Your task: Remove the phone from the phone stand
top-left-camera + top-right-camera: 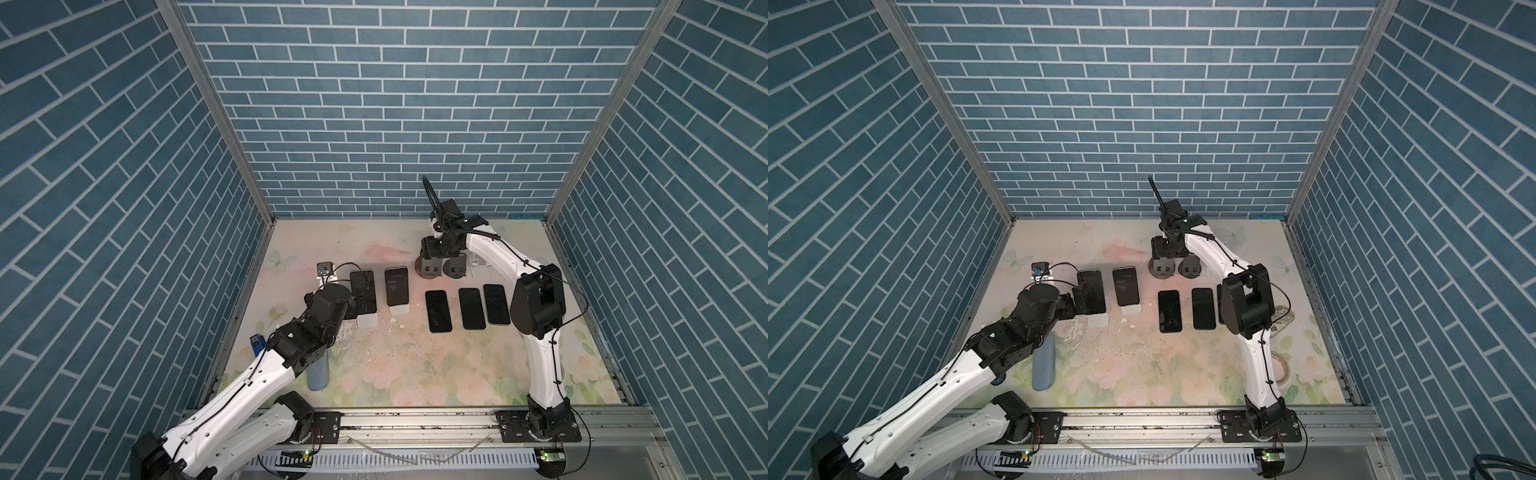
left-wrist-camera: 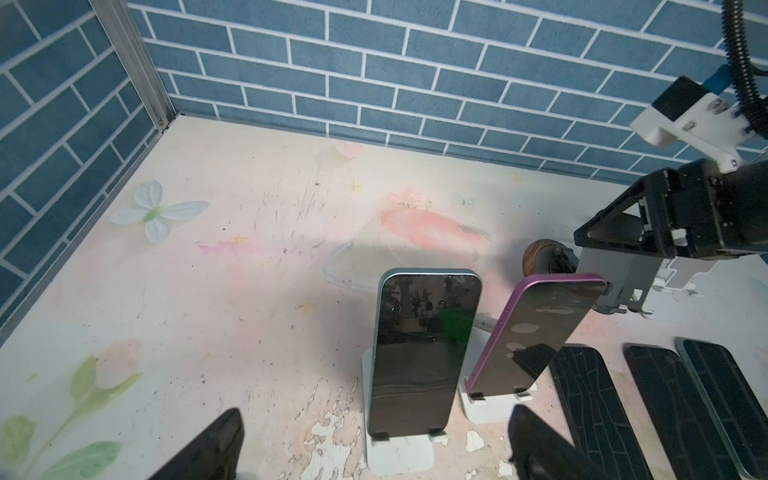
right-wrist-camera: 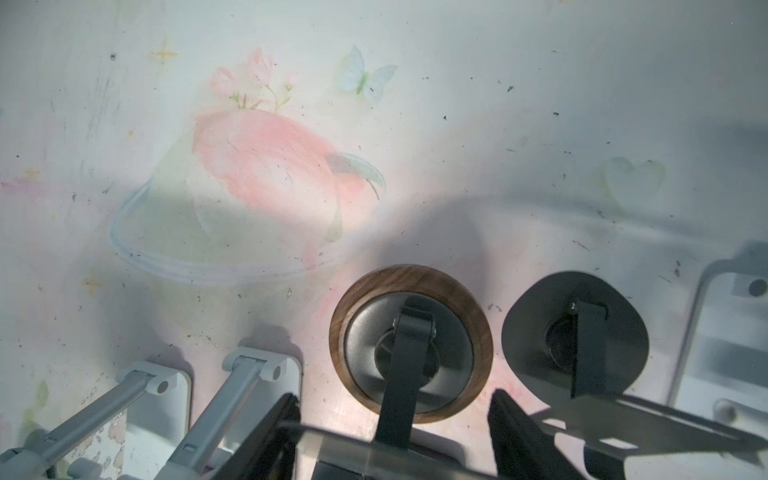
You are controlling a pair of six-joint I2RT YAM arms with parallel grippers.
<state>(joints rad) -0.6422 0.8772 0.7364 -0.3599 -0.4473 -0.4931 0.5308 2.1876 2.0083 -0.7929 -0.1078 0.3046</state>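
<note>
A teal-rimmed phone (image 2: pixel 424 353) leans upright on a white phone stand (image 2: pixel 399 453), at the left of the row in both top views (image 1: pixel 365 286). My left gripper (image 2: pixel 376 434) is open just in front of it, held well above the table and not touching it. A purple phone (image 2: pixel 536 336) leans on a second white stand (image 2: pixel 494 409) beside it. At the back, my right gripper (image 3: pixel 392 415) sits over the wood-based stand (image 3: pixel 409 345). Its jaws are closed against the two edges of that stand's grey plate.
Three dark phones (image 1: pixel 437 311) lie flat in a row right of the stands. A dark-based stand (image 3: pixel 575 345) and a pale stand (image 3: pixel 723 332) sit beside the wood-based one. A blue roll (image 1: pixel 318 372) lies under the left arm. Brick walls close in three sides.
</note>
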